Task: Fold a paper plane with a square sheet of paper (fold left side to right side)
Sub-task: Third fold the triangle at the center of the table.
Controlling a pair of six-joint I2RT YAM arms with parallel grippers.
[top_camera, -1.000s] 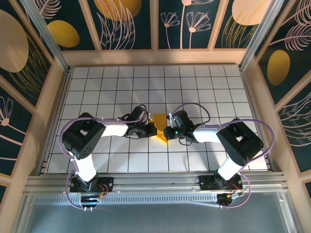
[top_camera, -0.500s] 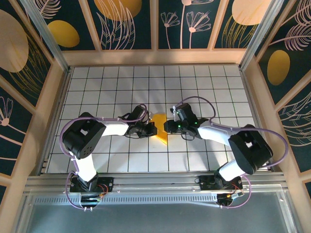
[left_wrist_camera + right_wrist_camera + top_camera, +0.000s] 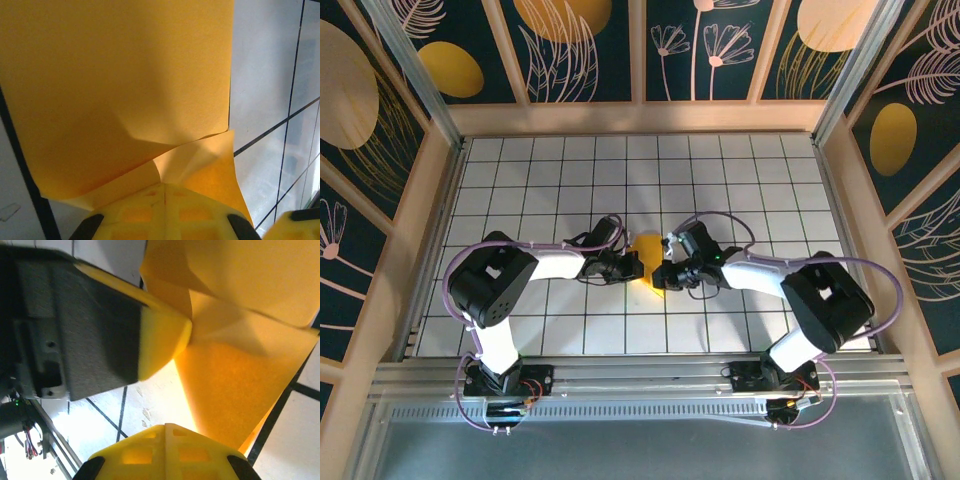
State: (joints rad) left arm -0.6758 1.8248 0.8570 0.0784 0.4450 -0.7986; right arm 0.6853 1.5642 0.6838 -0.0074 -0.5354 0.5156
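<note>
For this crease, I think you should begin at the near end of the paper [image 3: 647, 250] and slide one closed tip slowly away from you along the fold, while the other presses flat — a layer curls up by the left gripper [image 3: 634, 266] and may spring open. The paper lies partly folded mid-table [image 3: 540, 180], between both grippers. Your arms reach from the near edge, elbows out, forearms turned inward, wrists low. Left gripper and right gripper [image 3: 661, 277] are fully closed, tips at the paper — whether a layer is pinched, I cannot tell.
</note>
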